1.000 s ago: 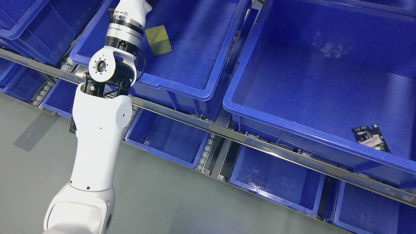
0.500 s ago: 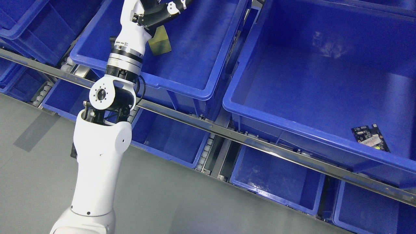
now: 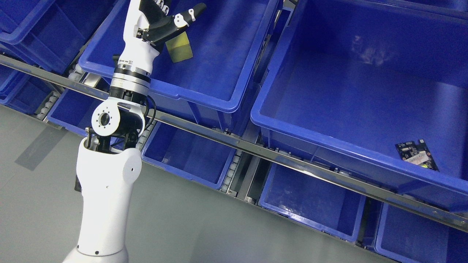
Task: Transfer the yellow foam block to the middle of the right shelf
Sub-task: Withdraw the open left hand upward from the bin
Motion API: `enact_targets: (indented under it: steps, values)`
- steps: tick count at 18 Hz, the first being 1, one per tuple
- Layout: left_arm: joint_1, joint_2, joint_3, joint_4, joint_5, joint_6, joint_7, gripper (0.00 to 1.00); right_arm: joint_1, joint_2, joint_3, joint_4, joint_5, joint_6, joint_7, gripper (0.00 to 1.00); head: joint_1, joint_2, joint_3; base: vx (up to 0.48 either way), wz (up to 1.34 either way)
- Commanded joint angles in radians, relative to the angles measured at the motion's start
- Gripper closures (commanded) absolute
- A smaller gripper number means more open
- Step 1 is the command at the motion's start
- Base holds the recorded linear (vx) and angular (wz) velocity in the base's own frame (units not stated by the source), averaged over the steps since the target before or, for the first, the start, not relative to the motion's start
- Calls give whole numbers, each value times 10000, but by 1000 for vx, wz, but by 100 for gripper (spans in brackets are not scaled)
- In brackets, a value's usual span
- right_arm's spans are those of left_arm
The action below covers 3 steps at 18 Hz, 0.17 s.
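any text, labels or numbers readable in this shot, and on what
None can be read.
Circuit board in the right bin: a pale sticker and markings, too small and blurred.
Left arm's wrist cuff: small dark print, too small.
Yellow foam block, by the left hand: no text.

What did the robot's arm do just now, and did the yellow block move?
The left arm pulled back toward the robot, so the left hand, out of view above the picture a second ago, now shows over the yellow foam block with fingers spread. It has not grasped the block. The block stayed where it was in the blue bin, and the circuit board in the right bin stayed put.
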State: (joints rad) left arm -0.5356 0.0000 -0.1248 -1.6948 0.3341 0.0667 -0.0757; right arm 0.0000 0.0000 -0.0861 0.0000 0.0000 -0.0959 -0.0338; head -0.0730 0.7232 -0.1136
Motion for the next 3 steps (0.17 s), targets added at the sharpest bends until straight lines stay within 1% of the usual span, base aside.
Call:
enact_targets:
  steps: [1, 3]
  values:
    - [95, 175, 297, -294, 3, -8, -25, 0, 15, -175, -13, -175, 31, 8, 0, 0, 0, 0, 0, 0, 0]
    - [34, 175, 297, -294, 3, 7, -25, 0, 15, -175, 2, -175, 31, 8, 0, 0, 0, 0, 0, 0, 0]
